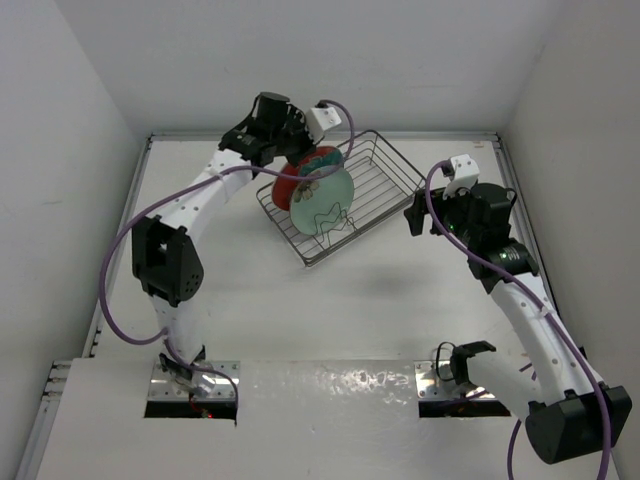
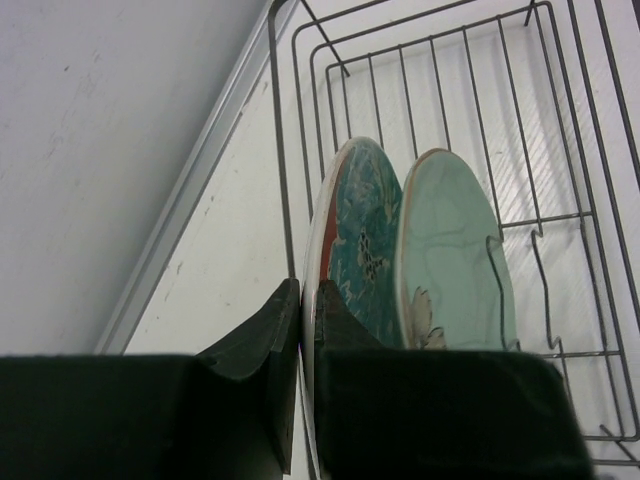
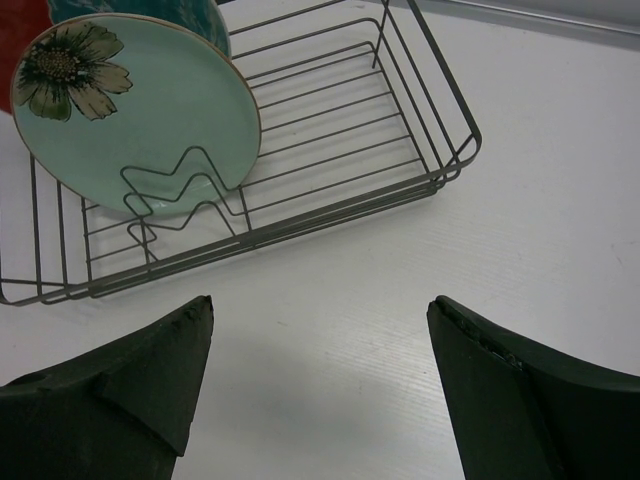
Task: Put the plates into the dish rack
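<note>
Left end effector (image 2: 308, 300) seemingly pinches the red-rimmed plate (image 2: 360, 240), steadying it in the dish rack (image 1: 388, 178). Right end effector (image 3: 320, 305) gapes empty.

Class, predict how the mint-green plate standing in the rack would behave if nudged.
Likely brittle: the mint-green plate looks glazed ceramic. Standing on edge, it may roll or tip, though the wavy divider probably checks it.

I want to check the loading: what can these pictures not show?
Left wrist: the left tool hides the bottoms of the red-rimmed plate and the mint plate, where they meet the dish rack.
Right wrist: the mint plate and the top edge hide most of the red-rimmed plate.
</note>
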### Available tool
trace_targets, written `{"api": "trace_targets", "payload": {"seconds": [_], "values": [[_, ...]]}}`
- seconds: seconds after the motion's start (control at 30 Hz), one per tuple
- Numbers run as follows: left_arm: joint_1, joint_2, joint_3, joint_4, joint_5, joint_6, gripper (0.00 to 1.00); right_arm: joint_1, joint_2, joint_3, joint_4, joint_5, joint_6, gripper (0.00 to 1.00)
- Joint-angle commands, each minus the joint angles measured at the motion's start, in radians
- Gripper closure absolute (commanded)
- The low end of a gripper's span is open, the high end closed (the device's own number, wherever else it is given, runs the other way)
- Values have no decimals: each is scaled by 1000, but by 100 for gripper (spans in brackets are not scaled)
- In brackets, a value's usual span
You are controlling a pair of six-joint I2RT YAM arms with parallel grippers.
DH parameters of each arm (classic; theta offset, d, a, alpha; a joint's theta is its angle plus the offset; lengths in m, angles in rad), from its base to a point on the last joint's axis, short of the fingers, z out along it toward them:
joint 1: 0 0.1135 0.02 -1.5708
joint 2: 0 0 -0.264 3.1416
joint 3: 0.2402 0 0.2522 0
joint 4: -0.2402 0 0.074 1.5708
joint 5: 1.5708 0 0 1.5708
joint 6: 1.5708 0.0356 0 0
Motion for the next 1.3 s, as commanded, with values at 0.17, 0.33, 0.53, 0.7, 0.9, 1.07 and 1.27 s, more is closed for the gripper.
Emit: {"api": "trace_targets", "payload": {"seconds": [0.17,0.33,0.53,0.7,0.9,1.07,1.27], "values": [[-57,-40,-86,103,-164,-116,100,5,-19,-6,16,8,-48,12],[-8,-34,-102,139,-79,-180,100,5,-30,-15,-1,16,-65,11],[18,-31,-148,165,24,-170,100,7,-42,-27,-3,25,-69,11],[29,-13,-120,186,20,-182,74,5,-40,-27,-3,25,-58,11],[44,-5,-55,171,21,-185,60,5,-40,-26,-3,23,-42,11],[61,-2,12,166,0,-222,49,5,-36,-21,2,22,-28,10],[153,24,291,105,-74,-333,29,4,33,29,-75,170,26,4]]}}
